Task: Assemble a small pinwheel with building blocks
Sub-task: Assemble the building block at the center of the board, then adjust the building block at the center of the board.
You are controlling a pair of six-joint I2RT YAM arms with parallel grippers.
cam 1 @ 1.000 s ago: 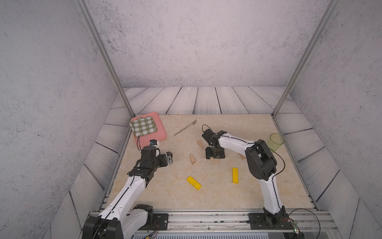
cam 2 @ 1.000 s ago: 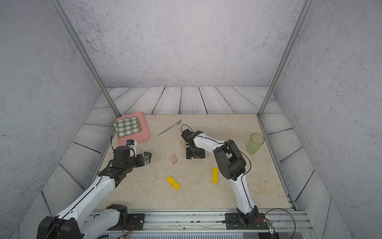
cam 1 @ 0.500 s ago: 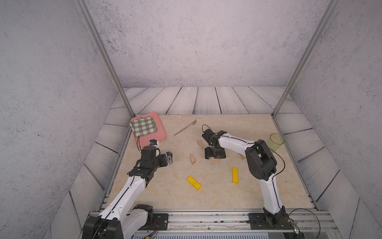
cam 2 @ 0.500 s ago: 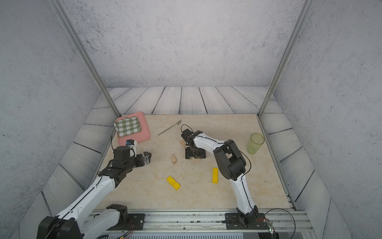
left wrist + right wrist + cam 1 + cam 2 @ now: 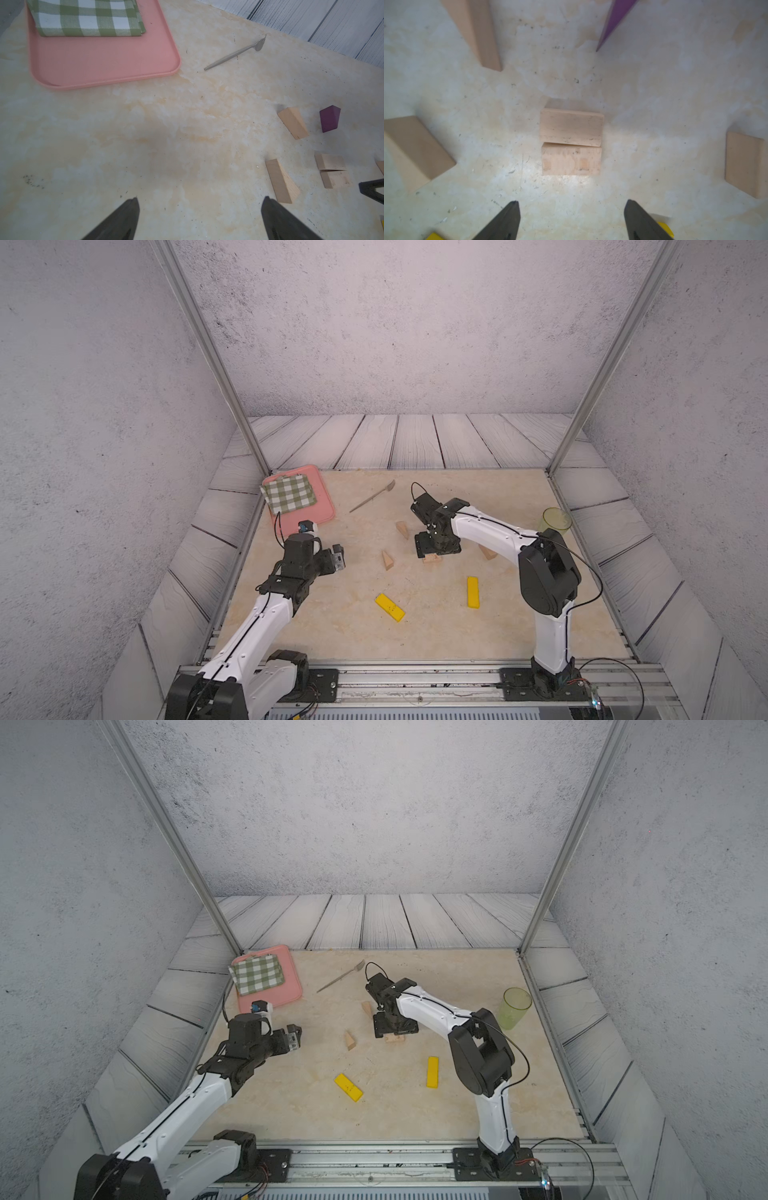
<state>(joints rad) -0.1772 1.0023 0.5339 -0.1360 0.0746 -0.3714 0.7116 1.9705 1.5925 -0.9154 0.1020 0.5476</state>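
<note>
Because only the centre of the figure is laid, the main risk is to the two tan rectangular wooden blocks [image 5: 571, 141]. They lie long side to long side near the middle of the mottled beige tabletop [image 5: 332, 639], slightly askew at the seam. The right gripper [image 5: 572, 202] hangs directly above them, jaws spread wide and holding nothing. In my judgement, a fingertip catching an edge on departure would open the seam or turn the square.

The three tan wooden wedges [image 5: 293, 125] and the purple wooden wedge [image 5: 330, 120] lie loose around the square, apart from it. Their sloped faces may slip out of flat pads. One tan wedge [image 5: 487, 551], beside the right forearm, could be swept by it. The two flat yellow bars [image 5: 390, 607] lie nearer the robot, well apart from the square.

Right arm: reaching from its base toward the table's middle, elbow high, wrist bent so the fingers point straight down.

Left arm: stretched forward near the pink tray [image 5: 104, 62]. The left gripper [image 5: 201, 198] is above bare table, angled down toward the blocks, jaws fully spread and empty.
</note>
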